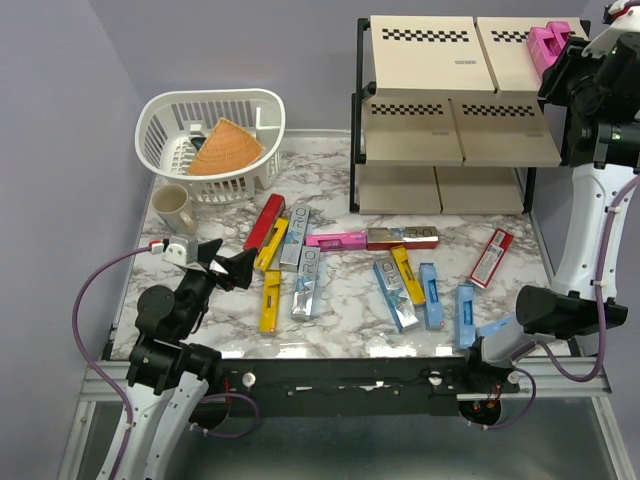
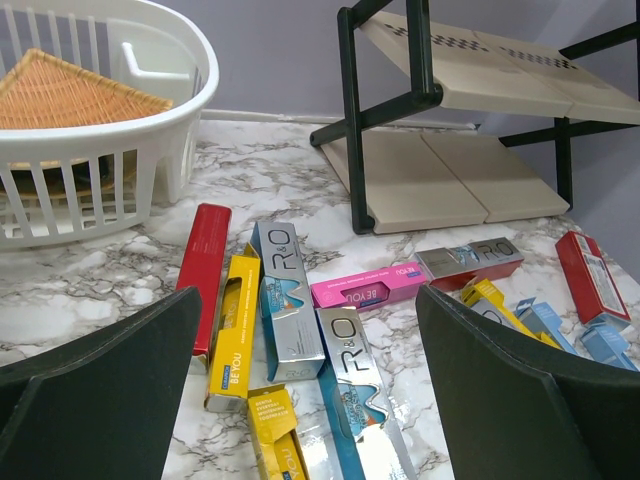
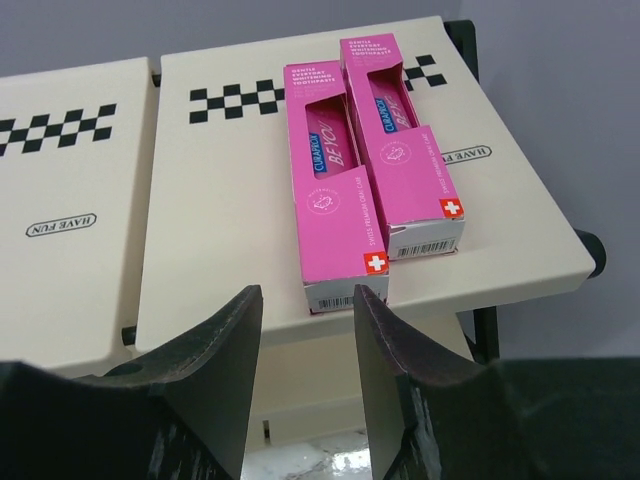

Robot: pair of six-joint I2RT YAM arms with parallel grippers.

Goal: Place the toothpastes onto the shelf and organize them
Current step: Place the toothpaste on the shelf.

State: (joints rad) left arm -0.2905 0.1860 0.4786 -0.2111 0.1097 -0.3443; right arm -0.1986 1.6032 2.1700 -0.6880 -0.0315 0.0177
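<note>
Jaws: left gripper (image 2: 310, 312) spread wide, holding nothing; right gripper (image 3: 308, 300) parted, holding nothing.
Table (image 1: 345, 305): marble, loose toothpastes (image 1: 300, 262) scattered mid-surface, ahead of left gripper.
Shelf (image 1: 415, 45): back right, two pink toothpastes (image 3: 335, 190) side by side on top tier, facing right gripper.
Basket (image 1: 163, 120): white, back left.

A white plastic slatted basket (image 1: 262, 108) sits at the far left of the white, grey-veined marble tabletop (image 1: 345, 295). Inside it an orange woven wicker cone (image 1: 225, 150) lies on its side. A beige ceramic mug (image 1: 173, 207) stands upright just in front of the basket.
</note>
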